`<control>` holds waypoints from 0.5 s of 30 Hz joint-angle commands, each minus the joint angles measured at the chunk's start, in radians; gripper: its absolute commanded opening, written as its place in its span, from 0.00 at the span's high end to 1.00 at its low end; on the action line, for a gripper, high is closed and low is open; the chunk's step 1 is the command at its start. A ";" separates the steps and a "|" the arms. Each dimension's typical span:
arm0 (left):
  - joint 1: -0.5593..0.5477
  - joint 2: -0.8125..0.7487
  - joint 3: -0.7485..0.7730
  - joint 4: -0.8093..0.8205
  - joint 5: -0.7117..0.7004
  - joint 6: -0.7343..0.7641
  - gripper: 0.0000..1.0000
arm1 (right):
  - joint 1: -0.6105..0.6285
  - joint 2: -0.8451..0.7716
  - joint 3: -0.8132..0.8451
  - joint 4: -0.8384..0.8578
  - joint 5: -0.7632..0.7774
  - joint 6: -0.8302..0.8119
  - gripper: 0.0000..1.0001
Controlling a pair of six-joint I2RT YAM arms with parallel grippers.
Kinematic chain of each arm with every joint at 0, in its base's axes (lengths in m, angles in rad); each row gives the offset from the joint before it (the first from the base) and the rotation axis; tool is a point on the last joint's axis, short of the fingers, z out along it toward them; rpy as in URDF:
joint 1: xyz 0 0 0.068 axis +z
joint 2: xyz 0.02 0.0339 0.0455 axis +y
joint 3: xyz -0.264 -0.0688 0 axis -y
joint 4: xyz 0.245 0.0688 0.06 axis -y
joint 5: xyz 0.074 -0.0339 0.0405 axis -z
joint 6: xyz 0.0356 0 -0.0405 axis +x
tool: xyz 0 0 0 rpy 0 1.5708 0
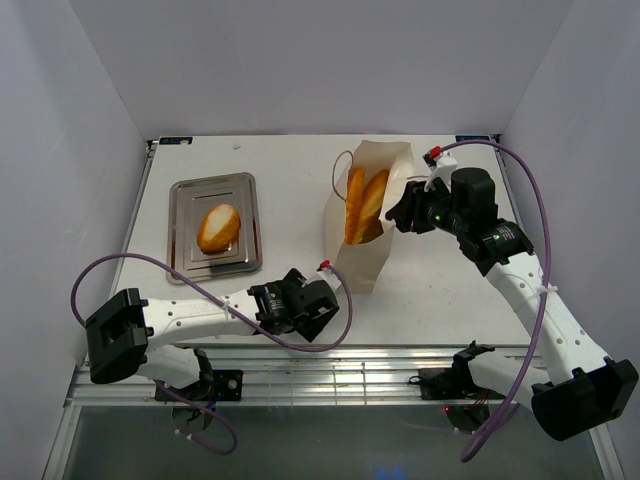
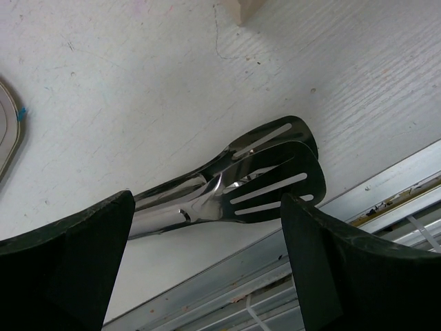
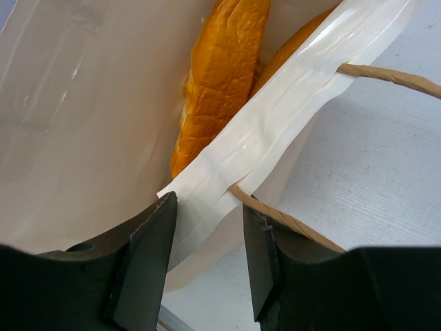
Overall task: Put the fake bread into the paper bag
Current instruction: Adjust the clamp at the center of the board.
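Inventory, bagging job, taken mid-task.

Item 1, paper bag (image 1: 366, 262): upright at centre-right of the counter (image 1: 290, 160), mouth up. My right jaws are part open astride its right-hand rim, one finger inside and one outside. The cord handle (image 3: 386, 77) runs just beside them. I judge this position holds the mouth spread.

Item 2, fake bread (image 3: 220, 83): two long pieces lean inside the bag, side by side and touching. One oval roll (image 1: 218, 228) lies on the steel tray (image 1: 188, 200) at the counter's left, well apart from the bag.

Item 3, tongs (image 2: 234, 186): flat on the counter near its front edge, close to the bag's foot, slotted heads together. My left jaws hang over them wide open and grip nothing. Their fingers (image 2: 69, 262) are spread along the length of the tongs without clamping.

Stage, as judged: roughly two thirds done, with the last roll the step in hand.

Next move, as judged: the left jaws close on the tong handles firmly enough to work them. They carry the tongs to the tray, pinch the roll across its width, lift it over the rim and let it go beside the other two. The right jaws hold the rim steady throughout. The roll's glossy skin may slip between the tong heads.

Surface: white counter, lightly scuffed and speckled, with a metal rail (image 1: 330, 365) along the near edge.

Room: plain white panels (image 1: 320, 60) on three sides; nothing more shows.
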 commanded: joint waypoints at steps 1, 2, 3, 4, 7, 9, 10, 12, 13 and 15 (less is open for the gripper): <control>-0.014 -0.022 0.033 -0.027 -0.051 -0.035 0.03 | -0.001 0.004 -0.005 -0.036 -0.001 -0.027 0.51; -0.017 -0.033 0.033 -0.030 -0.060 -0.042 0.03 | -0.001 0.004 -0.005 -0.036 0.001 -0.027 0.51; -0.017 -0.056 0.031 -0.029 -0.079 -0.061 0.03 | -0.001 0.005 -0.003 -0.036 -0.001 -0.027 0.51; -0.017 -0.067 0.028 -0.030 -0.090 -0.069 0.03 | -0.001 0.005 -0.003 -0.036 -0.001 -0.027 0.51; -0.017 -0.099 0.031 -0.047 -0.126 -0.105 0.03 | -0.001 0.010 -0.003 -0.035 -0.004 -0.026 0.51; -0.017 -0.116 0.023 -0.055 -0.116 -0.112 0.03 | -0.001 0.013 -0.002 -0.033 -0.004 -0.027 0.51; -0.018 -0.131 0.020 -0.056 -0.125 -0.124 0.03 | -0.001 0.013 -0.003 -0.033 -0.006 -0.027 0.51; -0.017 -0.145 0.007 -0.067 -0.134 -0.139 0.03 | -0.001 0.014 -0.005 -0.030 -0.009 -0.027 0.51; -0.018 -0.151 0.011 -0.076 -0.140 -0.157 0.03 | -0.001 0.014 -0.006 -0.030 -0.012 -0.026 0.51; -0.018 -0.157 0.013 -0.089 -0.151 -0.176 0.03 | -0.001 0.013 -0.008 -0.028 -0.010 -0.026 0.51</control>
